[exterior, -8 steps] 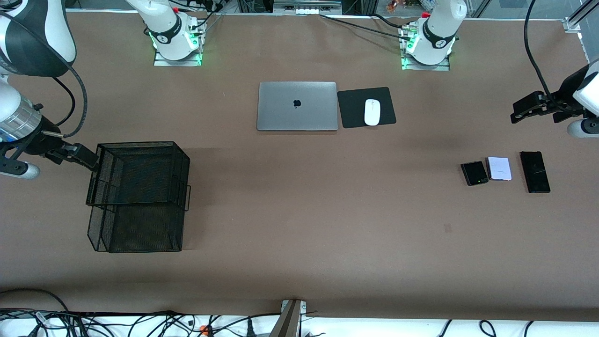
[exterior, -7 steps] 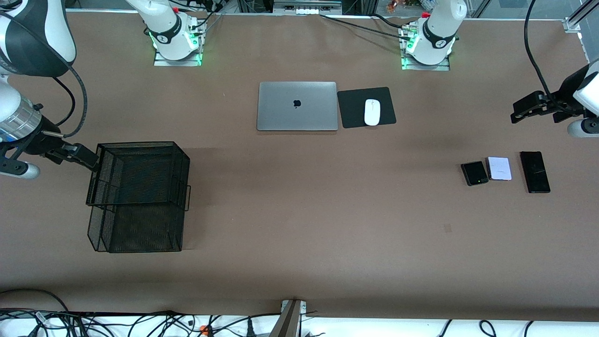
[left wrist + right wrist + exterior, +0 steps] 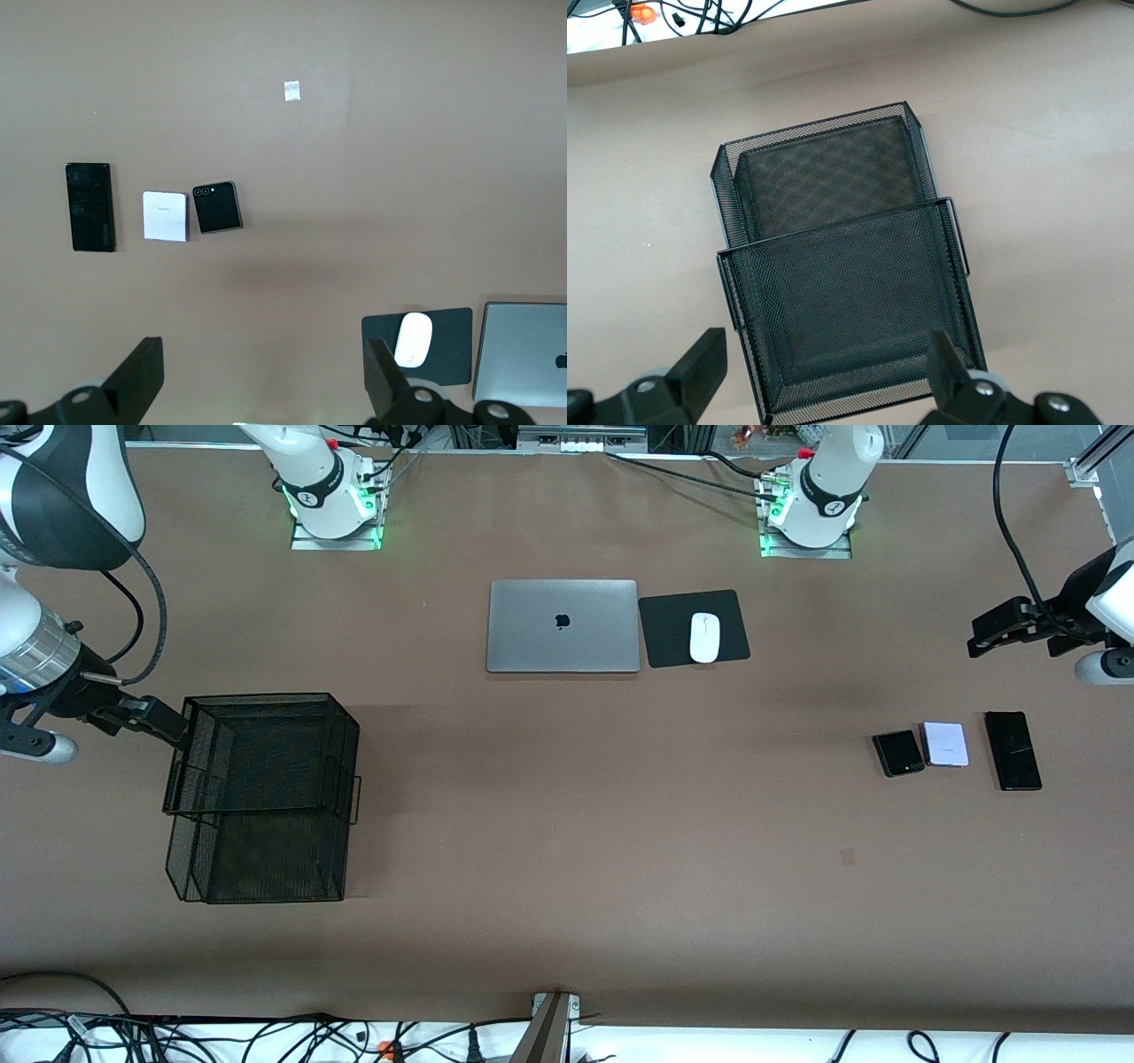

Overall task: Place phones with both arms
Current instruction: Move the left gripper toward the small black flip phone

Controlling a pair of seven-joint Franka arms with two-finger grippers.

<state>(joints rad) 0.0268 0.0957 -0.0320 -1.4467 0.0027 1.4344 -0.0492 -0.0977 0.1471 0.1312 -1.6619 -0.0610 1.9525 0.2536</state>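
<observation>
No part of the task is complete: all three phones lie flat on the brown tabletop (image 3: 567, 850) toward the left arm's end, in one row. The small squarish black phone (image 3: 898, 753) lies just beside the small squarish white-lavender phone (image 3: 945, 744), and the longer slim black phone (image 3: 1013, 750) lies near the white-lavender one, apart from it, closest to the left arm's end. The two-tier black wire-mesh tray (image 3: 263, 797), which is probably the destination, stands at the right arm's end of the tabletop, well apart from the phones, and both tiers appear empty in the right wrist view. The left gripper (image 3: 1005, 631) hangs above the tabletop near the phone row, jaws spread wide and holding nothing; its wrist view looks down on all three phones. The right gripper (image 3: 146, 717) is positioned beside the upper tier of the tray, jaws likewise fully apart and empty. A closed silver laptop (image 3: 563, 626) and a white computer mouse (image 3: 704, 638) on a black mouse pad (image 3: 673, 615) lie mid-table, farther from the front camera than the phones. Remaining work, as judged: every grasp, transfer and placement.
</observation>
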